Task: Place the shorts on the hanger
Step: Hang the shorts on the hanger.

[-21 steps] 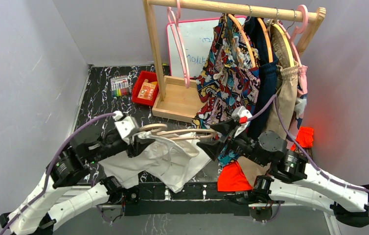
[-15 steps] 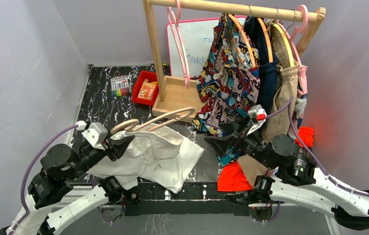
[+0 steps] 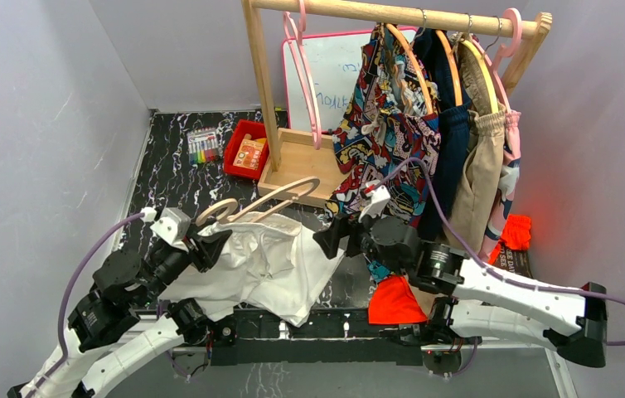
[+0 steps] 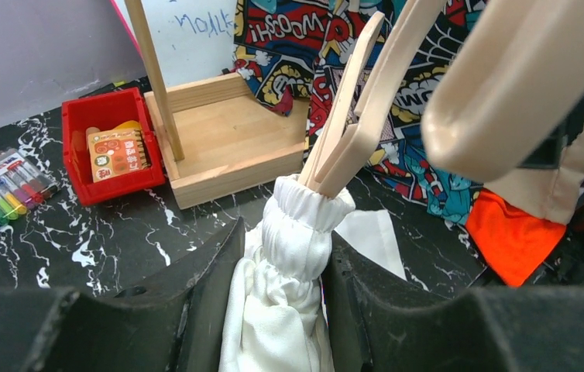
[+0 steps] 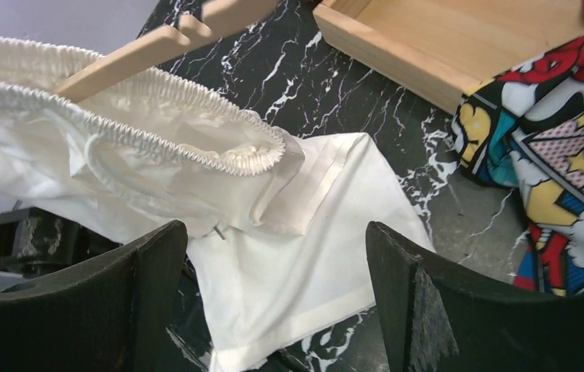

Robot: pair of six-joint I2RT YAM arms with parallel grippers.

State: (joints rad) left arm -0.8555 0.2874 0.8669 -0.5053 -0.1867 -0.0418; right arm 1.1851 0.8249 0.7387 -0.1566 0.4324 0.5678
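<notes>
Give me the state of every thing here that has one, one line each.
shorts, waistband bunched, lower part draped on the table
hanger, one end inside the waistband, rest outside
left gripper, shut on the shorts
right gripper, open, empty
comic-print garment, hanging on the rail

Comic-print garment (image 4: 273, 23): I read "WOOOSH!", upside down in the left wrist view, with "WOW" below it. Whiteboard (image 4: 188, 46): blue handwriting I cannot decipher.

hanger (image 3: 293, 189) in shorts (image 3: 268, 265) waistband | shorts on table (image 3: 172, 170) | rack (image 3: 301, 166) behind
</notes>
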